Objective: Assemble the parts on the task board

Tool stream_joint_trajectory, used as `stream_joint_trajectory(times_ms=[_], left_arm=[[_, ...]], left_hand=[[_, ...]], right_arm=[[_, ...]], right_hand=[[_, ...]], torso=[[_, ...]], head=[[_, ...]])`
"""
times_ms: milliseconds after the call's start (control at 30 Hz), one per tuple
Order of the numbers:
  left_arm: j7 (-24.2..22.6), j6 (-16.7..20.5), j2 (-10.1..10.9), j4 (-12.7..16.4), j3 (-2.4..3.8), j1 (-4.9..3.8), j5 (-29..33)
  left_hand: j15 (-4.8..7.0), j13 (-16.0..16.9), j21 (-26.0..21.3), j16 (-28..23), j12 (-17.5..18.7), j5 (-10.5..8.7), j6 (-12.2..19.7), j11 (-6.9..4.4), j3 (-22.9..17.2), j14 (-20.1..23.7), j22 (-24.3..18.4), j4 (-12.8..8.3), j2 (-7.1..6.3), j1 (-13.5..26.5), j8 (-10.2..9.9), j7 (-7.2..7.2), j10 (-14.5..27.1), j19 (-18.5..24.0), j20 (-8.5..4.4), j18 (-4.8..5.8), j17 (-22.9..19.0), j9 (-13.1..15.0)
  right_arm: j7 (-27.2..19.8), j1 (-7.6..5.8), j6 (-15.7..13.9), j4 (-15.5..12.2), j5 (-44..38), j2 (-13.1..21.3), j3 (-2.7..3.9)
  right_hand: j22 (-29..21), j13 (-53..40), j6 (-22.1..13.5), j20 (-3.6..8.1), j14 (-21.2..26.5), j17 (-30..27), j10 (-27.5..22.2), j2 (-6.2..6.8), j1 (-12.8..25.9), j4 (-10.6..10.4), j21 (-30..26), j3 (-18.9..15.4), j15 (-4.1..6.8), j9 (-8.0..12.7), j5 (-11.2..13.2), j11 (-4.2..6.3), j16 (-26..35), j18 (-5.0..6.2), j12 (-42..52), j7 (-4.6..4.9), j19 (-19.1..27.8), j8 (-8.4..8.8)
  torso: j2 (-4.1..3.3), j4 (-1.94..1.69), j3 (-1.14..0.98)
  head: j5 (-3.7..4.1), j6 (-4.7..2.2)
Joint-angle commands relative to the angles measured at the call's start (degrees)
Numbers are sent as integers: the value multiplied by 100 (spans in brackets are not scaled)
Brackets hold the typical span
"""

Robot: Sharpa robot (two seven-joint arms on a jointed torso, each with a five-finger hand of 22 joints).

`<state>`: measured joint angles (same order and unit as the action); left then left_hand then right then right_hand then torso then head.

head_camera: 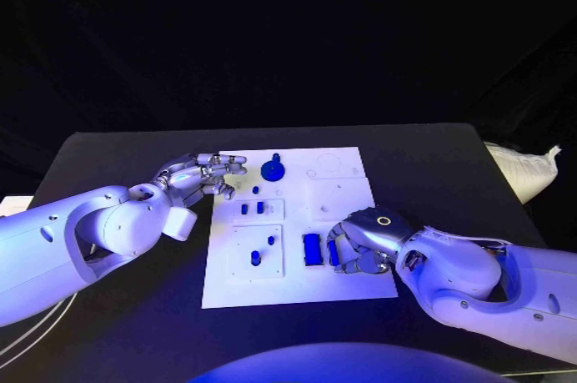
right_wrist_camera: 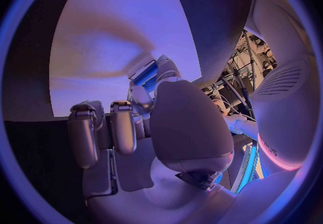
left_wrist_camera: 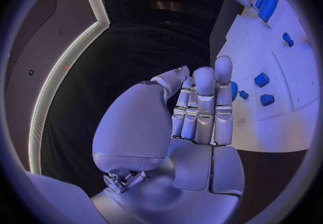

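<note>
While perhaps pinching, right hand [head_camera: 361, 243] curled.

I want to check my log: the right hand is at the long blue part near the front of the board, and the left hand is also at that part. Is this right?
Not quite. In the head view the left hand is at the board's far left edge, holding nothing I can see. The right hand is at the long blue part, as you say.
</note>
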<state>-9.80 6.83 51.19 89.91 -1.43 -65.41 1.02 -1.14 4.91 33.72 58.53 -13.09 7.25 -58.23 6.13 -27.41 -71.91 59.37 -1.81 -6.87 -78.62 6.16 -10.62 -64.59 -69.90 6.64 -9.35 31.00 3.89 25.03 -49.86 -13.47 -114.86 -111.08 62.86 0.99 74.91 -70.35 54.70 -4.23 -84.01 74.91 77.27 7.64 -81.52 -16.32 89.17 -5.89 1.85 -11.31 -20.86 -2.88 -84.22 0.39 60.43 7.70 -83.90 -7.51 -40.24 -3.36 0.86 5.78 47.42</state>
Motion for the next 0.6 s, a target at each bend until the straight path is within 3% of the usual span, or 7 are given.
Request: stream_joint_trajectory(times_ms=[33, 600], left_arm=[[8, -150, -8, 12, 3, 1, -47], [50, -196, -7, 10, 3, 1, -89]], left_hand=[[11, -9, -10, -19, -23, -4, 47, -3, 37, 46, -10, 8, 33, 20, -4, -8, 47, 32, 3, -78, -5, -8], [11, -9, -10, -19, -23, -4, 47, -3, 37, 46, -10, 8, 33, 20, -4, -8, 47, 32, 3, -78, -5, -8]], right_arm=[[95, 9, 181, 7, -113, -3, -7], [196, 9, 66, 6, -177, -9, -7]], right_hand=[[1418, 11, -50, -43, -421, 725, -41, 52, 27, -32, -21, 9, -45, 10, 27, 4, 37, -5, -22, 12, -535, 22], [1404, 165, -190, -76, -421, 729, -159, 219, 276, -50, -39, -43, -81, 59, 44, -39, 39, 0, -201, 58, -523, 66]], torso=[[-2, 1, -1], [-1, 0, 0]], head=[[4, 5], [4, 3]])
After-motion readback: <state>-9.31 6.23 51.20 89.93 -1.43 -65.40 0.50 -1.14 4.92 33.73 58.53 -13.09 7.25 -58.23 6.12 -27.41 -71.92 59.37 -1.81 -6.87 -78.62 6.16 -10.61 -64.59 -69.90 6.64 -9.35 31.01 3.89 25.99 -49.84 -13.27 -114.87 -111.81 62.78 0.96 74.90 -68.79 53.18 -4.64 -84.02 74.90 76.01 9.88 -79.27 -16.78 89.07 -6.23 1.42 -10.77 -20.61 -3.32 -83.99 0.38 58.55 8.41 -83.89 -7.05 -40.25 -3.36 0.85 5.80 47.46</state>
